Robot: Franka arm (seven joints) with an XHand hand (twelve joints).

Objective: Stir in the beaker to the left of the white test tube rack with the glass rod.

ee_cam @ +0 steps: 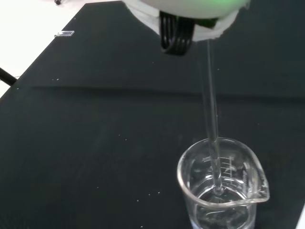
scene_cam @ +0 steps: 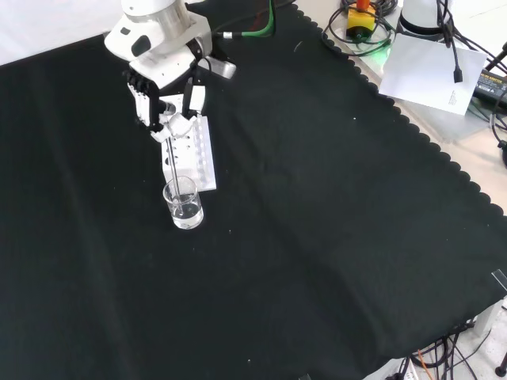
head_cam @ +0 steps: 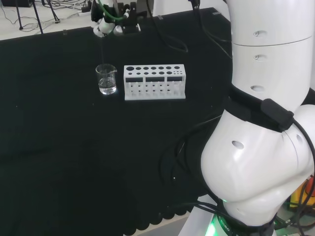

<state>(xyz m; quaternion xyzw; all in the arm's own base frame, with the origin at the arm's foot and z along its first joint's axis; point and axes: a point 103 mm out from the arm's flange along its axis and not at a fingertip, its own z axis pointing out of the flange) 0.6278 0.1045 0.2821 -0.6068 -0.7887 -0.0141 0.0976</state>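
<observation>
A small clear glass beaker (head_cam: 107, 79) (scene_cam: 183, 203) (ee_cam: 221, 186) with some clear liquid stands on the black cloth just left of the white test tube rack (head_cam: 154, 82) in the head view. The hand (head_cam: 109, 24) (scene_cam: 166, 103) hangs above the beaker, fingers curled on the top of a thin glass rod (scene_cam: 171, 167) (ee_cam: 212, 114). The rod runs straight down from the hand into the beaker, and in the wrist view its tip sits in the liquid near the bottom. In the front view the rack (scene_cam: 198, 155) lies behind the beaker, partly hidden by the hand.
The black cloth's scalloped edge (scene_cam: 412, 119) runs along the right of the front view, with cables and a paper sheet (scene_cam: 432, 67) beyond it. The arm's white links (head_cam: 261, 123) stand at the right of the head view.
</observation>
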